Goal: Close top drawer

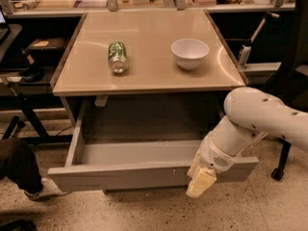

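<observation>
The top drawer [120, 175] is a wide grey metal drawer pulled far out from under the tan table top [149, 71]. Its inside looks empty. Its plain front faces the camera low in the view. My gripper [201, 181] sits at the right part of the drawer front, its cream-coloured fingers [200, 183] against or just in front of the front panel. The white arm [269, 119] reaches in from the right.
A green can [117, 57] lies on its side on the table top, and a white bowl [190, 53] stands to its right. A person's leg and shoe [21, 170] are at the left by the drawer corner. A chair base [279, 170] stands at the right.
</observation>
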You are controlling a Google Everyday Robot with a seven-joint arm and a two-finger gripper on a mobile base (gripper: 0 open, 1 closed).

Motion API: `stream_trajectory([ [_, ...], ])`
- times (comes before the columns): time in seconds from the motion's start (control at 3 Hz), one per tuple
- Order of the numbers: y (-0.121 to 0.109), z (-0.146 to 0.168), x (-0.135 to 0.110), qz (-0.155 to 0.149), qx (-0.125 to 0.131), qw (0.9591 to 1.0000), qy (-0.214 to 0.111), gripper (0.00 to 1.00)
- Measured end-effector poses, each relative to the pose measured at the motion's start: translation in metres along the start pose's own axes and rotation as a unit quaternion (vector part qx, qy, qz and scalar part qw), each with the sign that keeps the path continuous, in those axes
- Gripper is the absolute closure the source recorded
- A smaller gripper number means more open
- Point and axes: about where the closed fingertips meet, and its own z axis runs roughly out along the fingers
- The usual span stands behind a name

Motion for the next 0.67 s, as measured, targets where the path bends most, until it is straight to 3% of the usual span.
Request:
stream_trajectory([
  [0.33, 0.0, 0.0, 0.0, 0.0, 0.0, 1.0, 0.0, 0.0],
  [0.67, 0.0, 0.0, 0.0, 0.0, 0.0, 1.0, 0.0, 0.0],
])
